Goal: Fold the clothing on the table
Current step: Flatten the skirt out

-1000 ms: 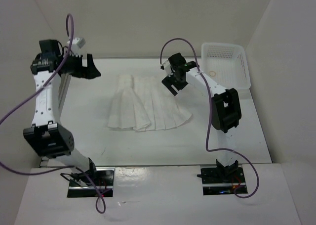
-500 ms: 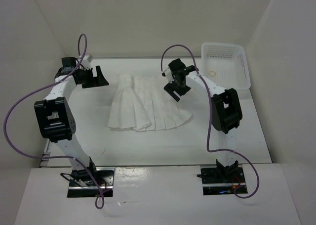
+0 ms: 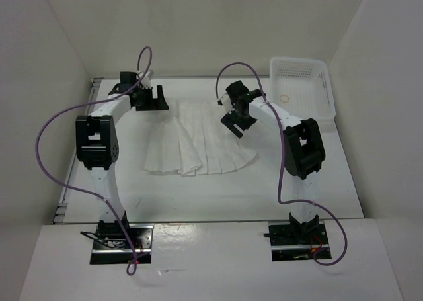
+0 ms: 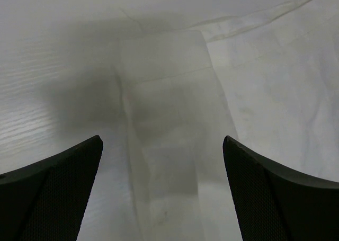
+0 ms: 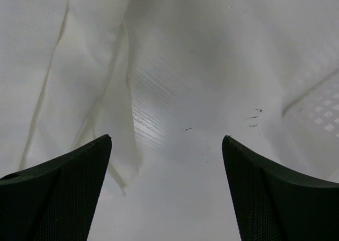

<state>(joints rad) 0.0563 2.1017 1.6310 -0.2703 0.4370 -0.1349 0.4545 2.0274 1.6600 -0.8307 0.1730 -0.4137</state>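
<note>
The clothing (image 3: 195,139), a white pleated skirt-like garment, lies flat on the table (image 3: 297,188), narrow waist toward the back and hem flaring toward me. My left gripper (image 3: 157,101) hovers open over the waist's left corner; its wrist view shows the waist fabric (image 4: 169,124) between the spread fingers (image 4: 63,188). My right gripper (image 3: 236,124) stands open at the garment's right edge, and in its wrist view the fabric edge (image 5: 114,130) lies by the left finger, with bare table (image 5: 185,198) between the fingers. Neither holds anything.
A white plastic mesh basket (image 3: 324,83) sits at the back right corner with a small round object (image 3: 285,98) inside. White walls enclose the table on three sides. Purple cables loop off both arms.
My left arm has swung right from the back left corner to the garment's waist. My right gripper has shifted only slightly. Both stayed open.
</note>
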